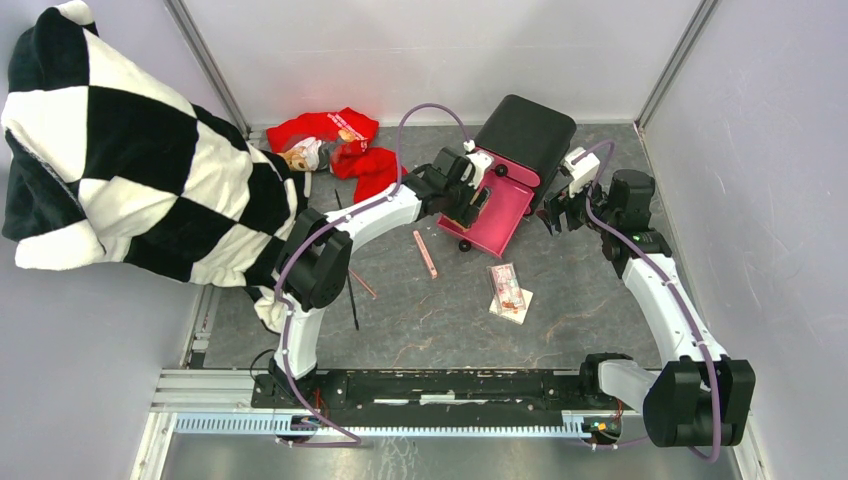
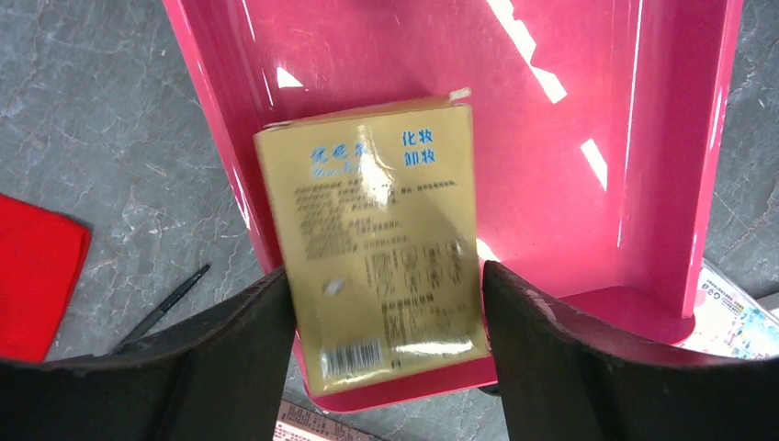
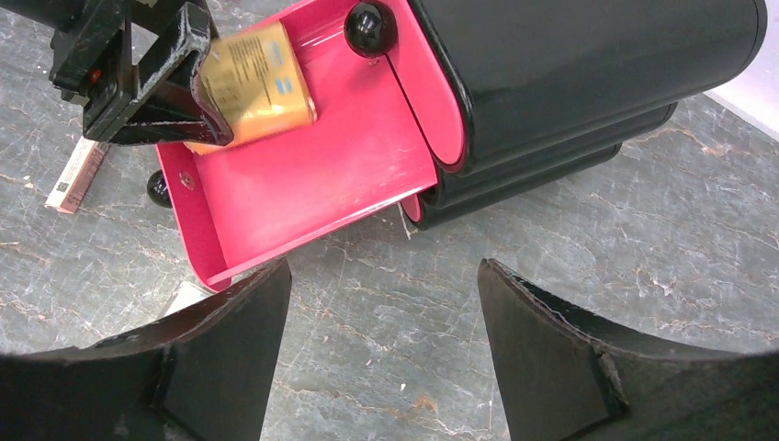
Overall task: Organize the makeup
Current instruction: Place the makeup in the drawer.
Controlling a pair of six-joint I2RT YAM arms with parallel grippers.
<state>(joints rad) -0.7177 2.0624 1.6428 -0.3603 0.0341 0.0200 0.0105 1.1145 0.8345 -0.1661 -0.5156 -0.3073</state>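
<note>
My left gripper [image 1: 466,200] is over the open pink drawer [image 1: 500,215] of the black box [image 1: 525,135]. In the left wrist view its fingers [image 2: 248,322] open on both sides of a yellow packet [image 2: 377,220], letting it go into the drawer. The right wrist view shows the same packet [image 3: 257,83] tilted by that gripper. My right gripper [image 1: 556,215] is open and empty over the bare table beside the box [image 3: 570,73]. On the table lie a pink stick [image 1: 425,253], a red-patterned packet on a white card [image 1: 508,290] and thin pencils [image 1: 351,290].
A red cloth [image 1: 340,140] with a small peach thing on it lies at the back left. A black-and-white checkered blanket [image 1: 130,150] hangs over the left wall. Grey walls close the back and sides.
</note>
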